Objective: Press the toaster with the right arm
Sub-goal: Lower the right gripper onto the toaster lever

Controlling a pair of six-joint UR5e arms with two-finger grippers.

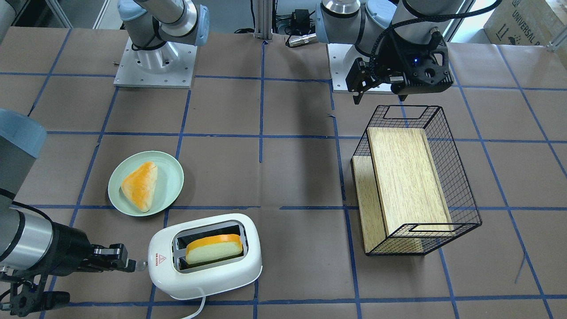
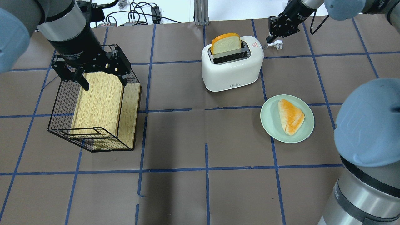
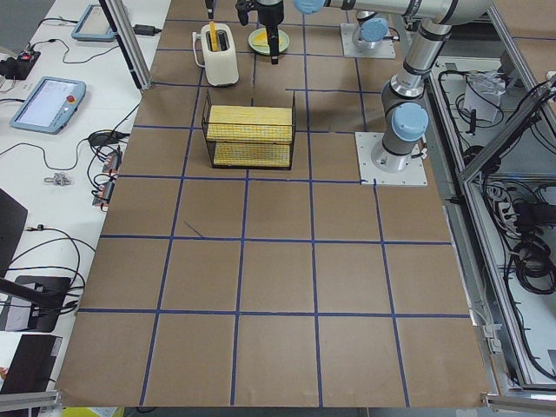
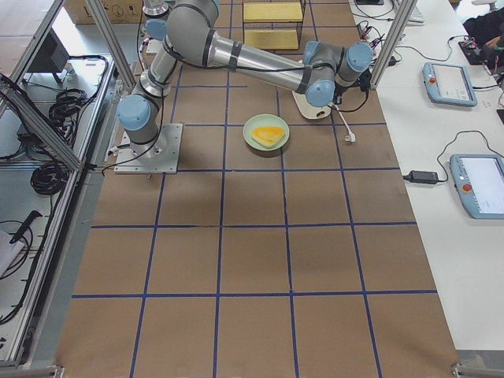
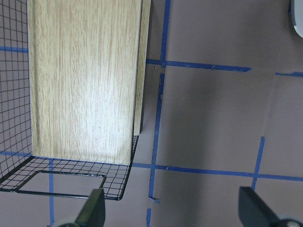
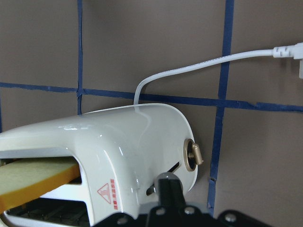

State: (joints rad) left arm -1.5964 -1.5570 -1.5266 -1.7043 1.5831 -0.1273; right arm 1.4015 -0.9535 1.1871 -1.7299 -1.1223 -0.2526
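Right gripper — fingers together — just at lever knob of toaster.

- The right arm is stretched far out, with its forearm kept low.
- The right gripper is pointed down at a slant, with both fingers pressed together.
- The left arm is held close in.
- The left gripper is pointed straight down, with its fingers spread wide apart.

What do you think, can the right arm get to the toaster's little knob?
Probably yes. The right gripper is right beside the knob on the end of the toaster, with nothing between them. The plate sits off to the side, out of its way.
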